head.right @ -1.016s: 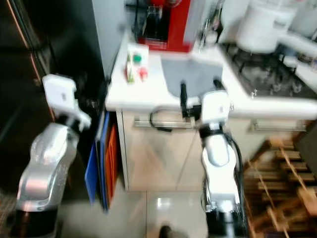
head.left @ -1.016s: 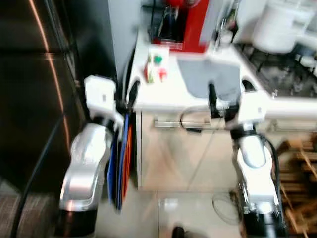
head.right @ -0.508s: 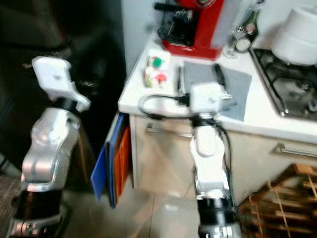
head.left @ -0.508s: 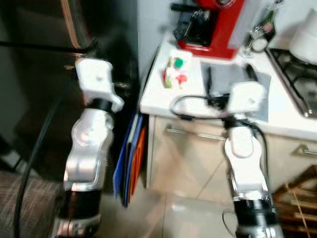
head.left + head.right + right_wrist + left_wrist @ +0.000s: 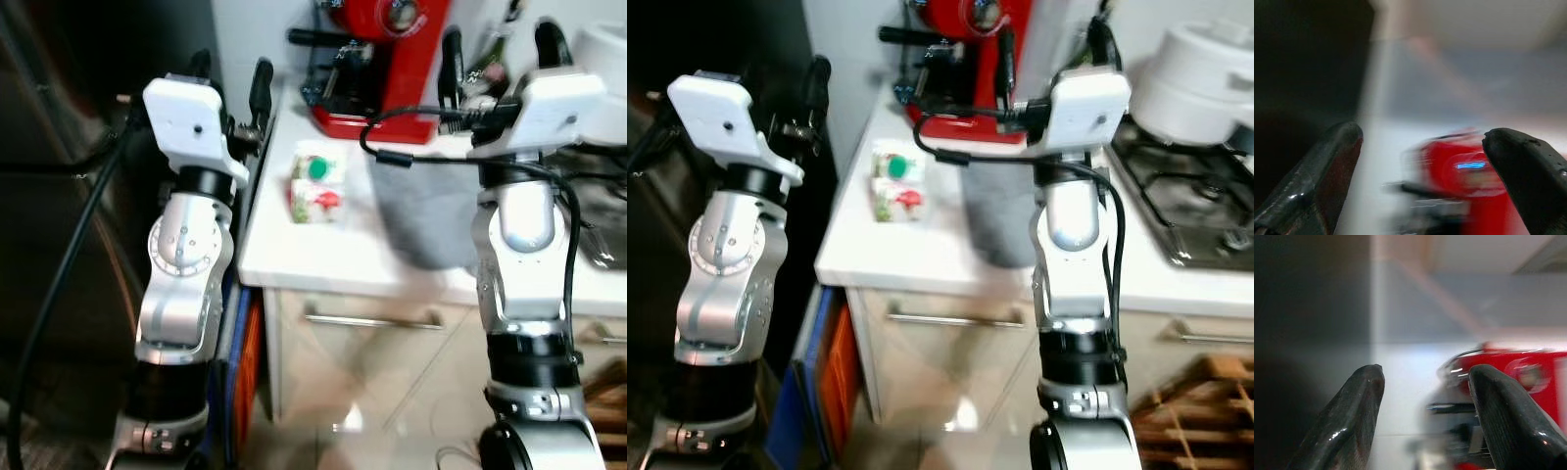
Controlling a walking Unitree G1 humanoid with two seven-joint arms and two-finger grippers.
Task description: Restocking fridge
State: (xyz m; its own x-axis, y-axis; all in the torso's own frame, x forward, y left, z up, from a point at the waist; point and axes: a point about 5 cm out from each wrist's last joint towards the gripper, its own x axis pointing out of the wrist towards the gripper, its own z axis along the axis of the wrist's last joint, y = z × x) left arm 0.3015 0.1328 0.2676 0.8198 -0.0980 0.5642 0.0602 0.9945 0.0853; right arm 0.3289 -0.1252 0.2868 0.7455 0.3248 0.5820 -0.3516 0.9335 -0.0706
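Both hands are raised with fingers spread wide, holding nothing: left hand [image 5: 230, 83], right hand [image 5: 497, 49]. A small carton [image 5: 315, 183] sits on the white bench [image 5: 323, 259] before a red coffee machine [image 5: 377, 54].

Left hand [image 5: 1422, 377] with black fingers [image 5: 1359, 406] spread apart, blurred red coffee machine [image 5: 1508, 377] beyond, dark surface alongside

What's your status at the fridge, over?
Left pincer and right pincer open, empty, raised. Small white carton with green and red print on white counter; dark fridge on left. Red coffee machine behind carton.
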